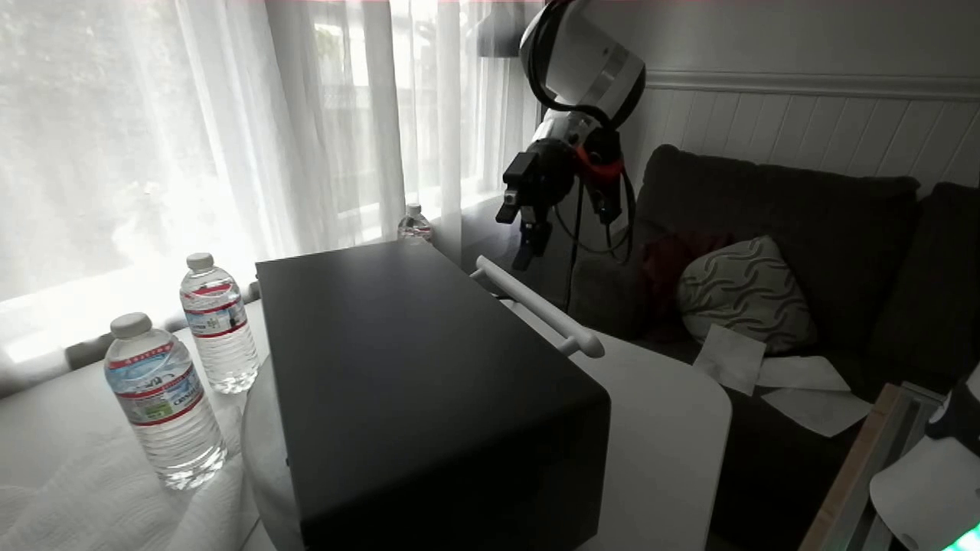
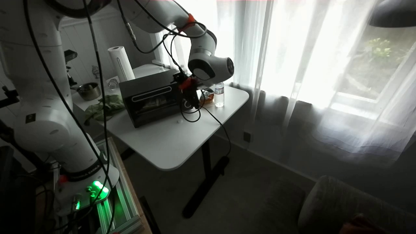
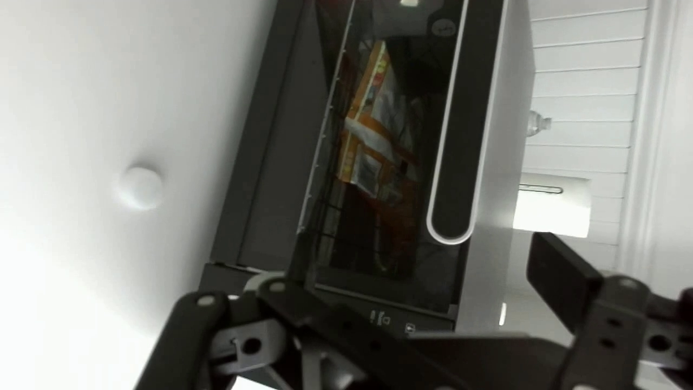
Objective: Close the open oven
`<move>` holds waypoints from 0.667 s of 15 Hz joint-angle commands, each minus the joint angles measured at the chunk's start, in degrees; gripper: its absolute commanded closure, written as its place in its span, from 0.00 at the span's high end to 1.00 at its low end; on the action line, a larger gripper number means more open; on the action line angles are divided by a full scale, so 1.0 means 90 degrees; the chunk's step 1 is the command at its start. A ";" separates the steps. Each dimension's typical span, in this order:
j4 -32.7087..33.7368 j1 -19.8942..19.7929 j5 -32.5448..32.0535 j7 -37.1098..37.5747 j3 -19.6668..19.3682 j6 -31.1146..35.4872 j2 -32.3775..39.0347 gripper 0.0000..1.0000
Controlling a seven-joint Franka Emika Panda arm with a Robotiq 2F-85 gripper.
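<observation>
Picking out the oven (image 2: 152,101) on the table (image 2: 165,143) in an exterior view, the pot (image 2: 89,92) and cloth (image 2: 112,103) to its left, the paper roll (image 2: 123,62) behind, a water bottle (image 2: 219,96) to its right. Now spotting, in an exterior view, a front bottle (image 1: 163,402) and a rear bottle (image 1: 220,327) left of the oven, the gripper (image 1: 514,238) near the far end of the handle (image 1: 536,304).
</observation>
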 commanded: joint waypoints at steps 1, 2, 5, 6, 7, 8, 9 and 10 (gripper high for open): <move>-0.0581 0.0068 -0.0758 0.0544 -0.0126 0.0726 -0.0972 1.00; -0.0673 0.0065 -0.0987 0.0660 -0.0128 0.0914 -0.1171 1.00; -0.1056 0.0066 -0.1631 0.1022 -0.0087 0.1519 -0.1857 1.00; -0.1200 0.0060 -0.1824 0.1139 -0.0076 0.1722 -0.2115 1.00; -0.1349 0.0055 -0.2006 0.1269 -0.0066 0.1924 -0.2372 1.00; -0.1493 0.0048 -0.2178 0.1383 -0.0063 0.2120 -0.2648 1.00; -0.1648 0.0050 -0.2329 0.1486 -0.0059 0.2336 -0.2907 1.00; -0.1815 0.0054 -0.2413 0.1589 -0.0061 0.2570 -0.3189 1.00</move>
